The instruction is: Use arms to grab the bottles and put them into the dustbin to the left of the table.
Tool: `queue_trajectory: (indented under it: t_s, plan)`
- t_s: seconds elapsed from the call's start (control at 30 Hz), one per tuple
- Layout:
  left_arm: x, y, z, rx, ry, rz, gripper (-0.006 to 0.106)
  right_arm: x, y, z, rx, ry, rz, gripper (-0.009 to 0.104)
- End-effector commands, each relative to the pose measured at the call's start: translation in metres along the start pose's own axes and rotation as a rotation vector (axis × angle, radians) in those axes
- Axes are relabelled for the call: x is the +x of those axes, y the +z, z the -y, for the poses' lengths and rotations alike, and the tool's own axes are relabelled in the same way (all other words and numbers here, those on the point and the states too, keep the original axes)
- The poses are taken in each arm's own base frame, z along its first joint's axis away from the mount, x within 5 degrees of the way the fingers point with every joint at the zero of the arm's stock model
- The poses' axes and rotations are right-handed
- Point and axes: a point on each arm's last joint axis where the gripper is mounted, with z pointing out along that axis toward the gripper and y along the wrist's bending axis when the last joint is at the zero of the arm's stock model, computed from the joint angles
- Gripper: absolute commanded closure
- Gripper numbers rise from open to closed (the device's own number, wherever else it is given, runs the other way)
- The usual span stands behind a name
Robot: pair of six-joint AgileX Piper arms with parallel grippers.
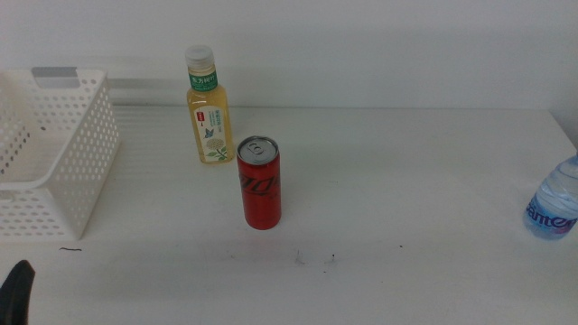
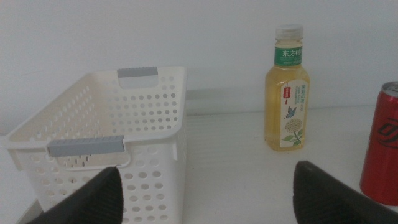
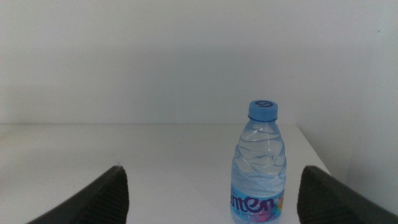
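Two bottles and a can stand upright on the white table (image 1: 415, 171). The yellow tea bottle (image 1: 209, 108) is at the back, the slim red can (image 1: 259, 183) just in front of it, and the blue-capped water bottle (image 1: 553, 209) sits at the right edge. The white perforated dustbin (image 1: 81, 171) is at the left. My left gripper (image 2: 208, 169) is open and holds nothing; it faces the dustbin (image 2: 149, 106), the tea bottle (image 2: 287, 93) and the can (image 2: 380, 155). In the middle view only a dark tip of the left gripper (image 1: 16, 291) shows. My right gripper (image 3: 212, 169) is open, with the water bottle (image 3: 260, 168) ahead of it.
A plain white wall runs behind the table. A few small dark specks (image 1: 298, 260) mark the tabletop in front of the can. The table's right edge lies close to the water bottle.
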Motion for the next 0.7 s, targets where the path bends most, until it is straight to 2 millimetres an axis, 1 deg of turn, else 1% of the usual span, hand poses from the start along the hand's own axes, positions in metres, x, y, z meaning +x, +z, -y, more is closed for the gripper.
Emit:
queue_trajectory:
  t_s: [0.0,0.1,0.27,0.37,0.5,0.67]
  plan:
    - [-0.001,0.0,0.0,-0.001,-0.016,0.019,0.007,0.0,0.0,0.001,0.01,-0.013,0.007,0.011]
    - [-0.004,0.006,0.002,0.037,-0.015,0.017,0.007,0.0,0.0,0.001,0.01,-0.013,0.007,0.011]
    - [-0.008,0.03,0.012,0.14,-0.017,-0.004,0.007,0.0,0.0,0.001,0.01,-0.013,0.007,0.011]
    - [-0.003,0.045,0.024,0.23,-0.047,-0.059,0.007,0.0,0.0,0.001,0.01,-0.013,0.007,0.011]
    - [0.006,0.063,0.045,0.333,-0.042,-0.088,0.007,0.0,0.0,0.001,0.01,-0.013,0.007,0.011]
    - [0.015,0.079,0.066,0.384,-0.051,-0.049,0.007,0.0,0.0,0.001,0.01,-0.013,0.007,0.011]
